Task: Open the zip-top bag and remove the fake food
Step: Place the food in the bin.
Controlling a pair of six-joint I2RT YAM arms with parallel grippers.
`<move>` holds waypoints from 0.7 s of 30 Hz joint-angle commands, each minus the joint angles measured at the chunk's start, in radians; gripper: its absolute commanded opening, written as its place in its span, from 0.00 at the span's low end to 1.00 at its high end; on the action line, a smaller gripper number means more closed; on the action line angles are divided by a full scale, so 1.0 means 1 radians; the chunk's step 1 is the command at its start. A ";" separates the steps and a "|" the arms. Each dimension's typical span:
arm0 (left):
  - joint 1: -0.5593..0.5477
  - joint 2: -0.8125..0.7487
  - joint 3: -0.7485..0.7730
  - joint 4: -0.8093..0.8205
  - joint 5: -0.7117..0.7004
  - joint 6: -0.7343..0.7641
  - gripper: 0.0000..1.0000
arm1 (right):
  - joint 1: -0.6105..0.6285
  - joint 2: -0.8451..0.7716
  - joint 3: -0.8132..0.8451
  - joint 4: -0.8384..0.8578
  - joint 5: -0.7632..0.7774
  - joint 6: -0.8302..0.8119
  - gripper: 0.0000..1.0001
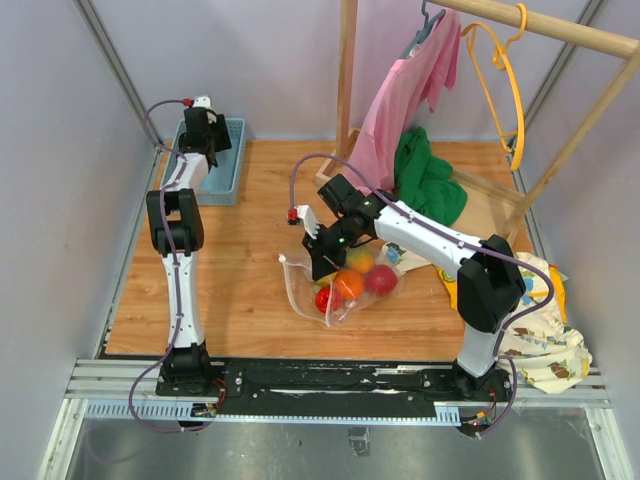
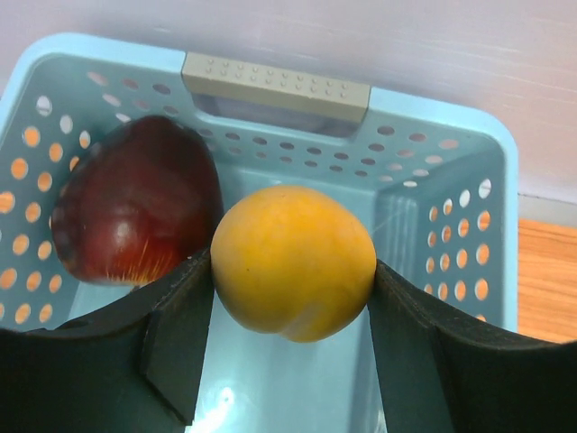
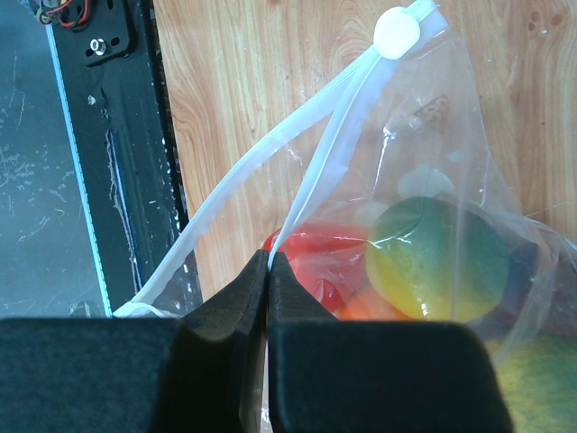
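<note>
1. The left gripper (image 2: 290,280) is spread to a middling width and holds a yellow fruit (image 2: 293,257), one finger pressed on each flank.
2. It hangs over the basket (image 2: 442,144), which stands at the table's (image 1: 250,290) 10 o'clock corner. A dark red fruit (image 2: 135,203) lies inside, at 9 o'clock of the yellow one and touching it or nearly so.
3. The right gripper (image 3: 269,271) is fully closed, pinching one lip of the bag (image 1: 305,285) at its zip strip (image 3: 317,176).
4. The bag lies near the table's middle with the mouth parted. The rest of the fake food (image 1: 349,285) sits inside.
5. Key relation: the yellow fruit looks to be straight above the basket floor, so I judge that letting go is the next move. From the left gripper the bag lies toward 4 o'clock, well apart; the right arm is the nearer.
6. The bag's long axis runs roughly 9 to 3 o'clock in the top view, with the mouth at the 9 o'clock end.
7. Only the right wrist view shows the two strips converging toward the slider (image 3: 397,33) at 1 o'clock. Only the left wrist view shows what the basket holds.
</note>
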 commanded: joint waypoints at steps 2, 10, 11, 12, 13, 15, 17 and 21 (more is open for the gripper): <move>0.006 0.076 0.117 -0.016 -0.029 0.067 0.00 | -0.011 0.019 0.038 -0.014 -0.038 0.019 0.01; 0.005 0.140 0.182 -0.028 -0.046 0.099 0.00 | -0.011 0.027 0.034 -0.014 -0.043 0.020 0.01; 0.004 0.143 0.182 -0.029 -0.051 0.103 0.00 | -0.011 0.027 0.035 -0.014 -0.044 0.020 0.01; 0.005 0.146 0.182 -0.028 -0.056 0.110 0.00 | -0.011 0.028 0.035 -0.013 -0.045 0.021 0.01; 0.005 0.148 0.182 -0.029 -0.061 0.117 0.00 | -0.010 0.030 0.035 -0.014 -0.046 0.022 0.01; 0.005 0.152 0.182 -0.027 -0.072 0.135 0.01 | -0.011 0.031 0.033 -0.014 -0.049 0.022 0.01; 0.005 0.157 0.182 -0.027 -0.089 0.150 0.02 | -0.011 0.033 0.034 -0.013 -0.050 0.023 0.01; 0.003 0.162 0.182 -0.027 -0.123 0.180 0.06 | -0.011 0.036 0.035 -0.013 -0.055 0.022 0.01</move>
